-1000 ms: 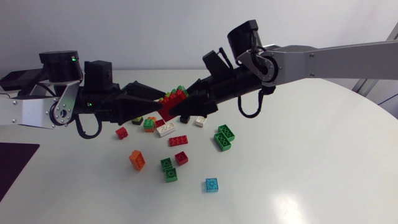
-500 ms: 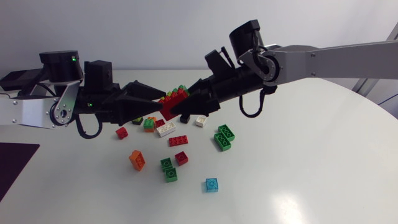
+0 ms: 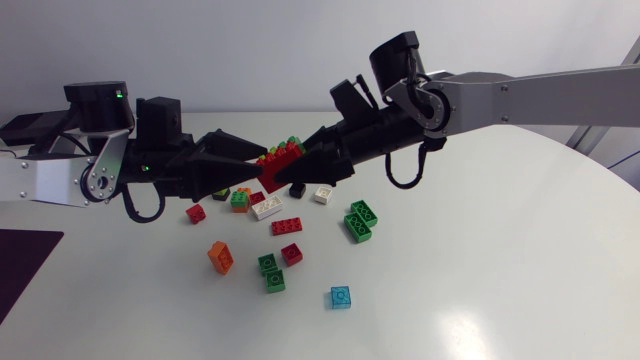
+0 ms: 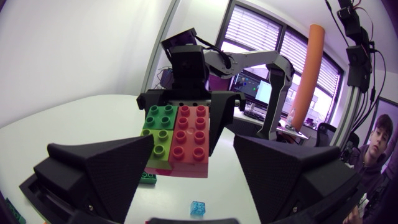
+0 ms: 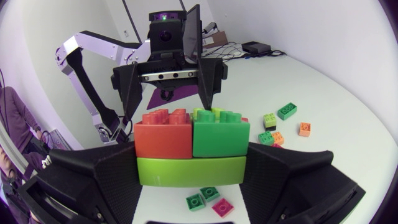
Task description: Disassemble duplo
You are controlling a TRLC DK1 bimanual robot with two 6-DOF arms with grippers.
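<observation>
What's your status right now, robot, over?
Right gripper shut on brick stack, held above table. Left gripper at stack's far side, grip unclear. Loose bricks below, nothing blocking.

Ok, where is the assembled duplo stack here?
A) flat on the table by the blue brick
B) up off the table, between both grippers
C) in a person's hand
B: the duplo stack hangs above the table between left gripper and right gripper, the right's fingers touching two of its sides.
</observation>
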